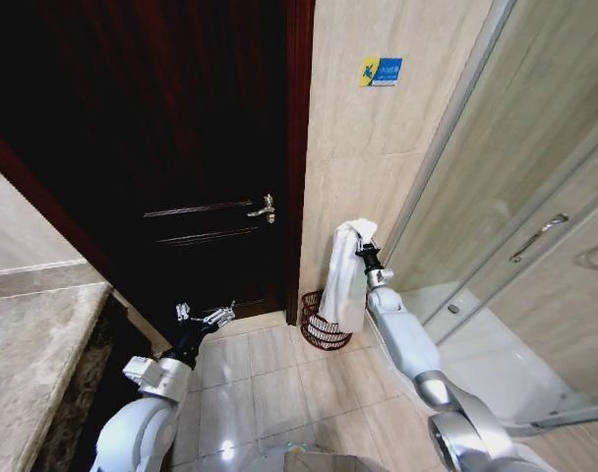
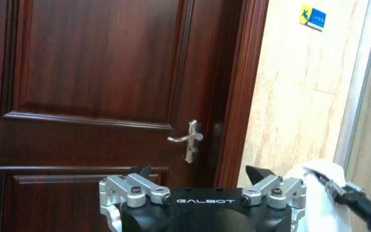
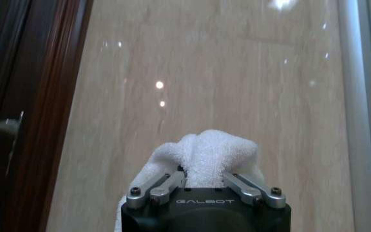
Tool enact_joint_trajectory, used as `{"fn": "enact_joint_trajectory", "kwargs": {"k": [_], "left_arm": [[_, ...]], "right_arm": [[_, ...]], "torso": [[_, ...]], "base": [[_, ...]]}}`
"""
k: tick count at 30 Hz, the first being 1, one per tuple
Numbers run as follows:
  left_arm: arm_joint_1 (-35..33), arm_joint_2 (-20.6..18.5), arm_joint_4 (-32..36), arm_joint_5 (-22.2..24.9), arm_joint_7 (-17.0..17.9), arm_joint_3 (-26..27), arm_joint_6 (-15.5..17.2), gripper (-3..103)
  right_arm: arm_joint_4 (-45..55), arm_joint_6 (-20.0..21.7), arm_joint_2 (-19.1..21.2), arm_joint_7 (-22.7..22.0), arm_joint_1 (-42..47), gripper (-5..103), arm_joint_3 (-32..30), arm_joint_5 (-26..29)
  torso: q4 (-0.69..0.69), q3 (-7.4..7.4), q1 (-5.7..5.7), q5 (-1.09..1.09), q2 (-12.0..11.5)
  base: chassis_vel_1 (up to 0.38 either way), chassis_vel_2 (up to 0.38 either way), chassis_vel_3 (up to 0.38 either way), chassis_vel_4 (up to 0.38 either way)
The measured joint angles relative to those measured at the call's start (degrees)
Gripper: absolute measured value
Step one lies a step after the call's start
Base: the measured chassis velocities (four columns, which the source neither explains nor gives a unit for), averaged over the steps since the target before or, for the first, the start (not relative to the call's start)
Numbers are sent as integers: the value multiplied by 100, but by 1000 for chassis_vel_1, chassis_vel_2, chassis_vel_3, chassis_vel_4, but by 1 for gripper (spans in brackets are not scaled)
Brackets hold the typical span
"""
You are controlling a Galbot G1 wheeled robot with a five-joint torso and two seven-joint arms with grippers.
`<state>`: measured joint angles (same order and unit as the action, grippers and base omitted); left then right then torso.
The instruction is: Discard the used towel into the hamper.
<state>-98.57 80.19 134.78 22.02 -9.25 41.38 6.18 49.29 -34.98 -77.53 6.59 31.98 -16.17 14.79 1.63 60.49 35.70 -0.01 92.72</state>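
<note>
Now right gripper (image 1: pixel 363 246) jaws clamp towel (image 1: pixel 344 280) | hanging above hamper (image 1: pixel 314 329) rim | left gripper (image 1: pixel 203 314) jaws wide, floor-side

right claw (image 1: pixel 362 248): raised by the tiled wall, clamped on top of white towel (image 1: pixel 344 277)
towel: hangs straight down, lower end over the hamper (image 1: pixel 319 325)
hamper: on floor in corner between dark door (image 1: pixel 181 147) and wall
left claw (image 1: pixel 209 315): low, before the door, fingers apart, holding nothing
shower door (image 1: pixel 515 197): right side
</note>
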Motion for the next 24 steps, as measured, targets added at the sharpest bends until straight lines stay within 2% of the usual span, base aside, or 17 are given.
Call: {"fn": "enact_joint_trajectory", "kwargs": {"k": [8,17,24], "left_arm": [[0,0,0,0,0,0,0,99],[0,0,0,0,0,0,0,99],[1,0,0,0,0,0,0,99]], "right_arm": [[-306,58,-163,60,-120,12,36,-12],[-515,104,-182,73,-857,12,90,2],[-619,108,-212,111,-1026,12,100,20]], "torso": [[0,0,0,2,0],[2,0,0,-1,0],[1,0,0,0,0]], "base": [[0,0,0,0],[0,0,0,0],[0,0,0,0]]}}
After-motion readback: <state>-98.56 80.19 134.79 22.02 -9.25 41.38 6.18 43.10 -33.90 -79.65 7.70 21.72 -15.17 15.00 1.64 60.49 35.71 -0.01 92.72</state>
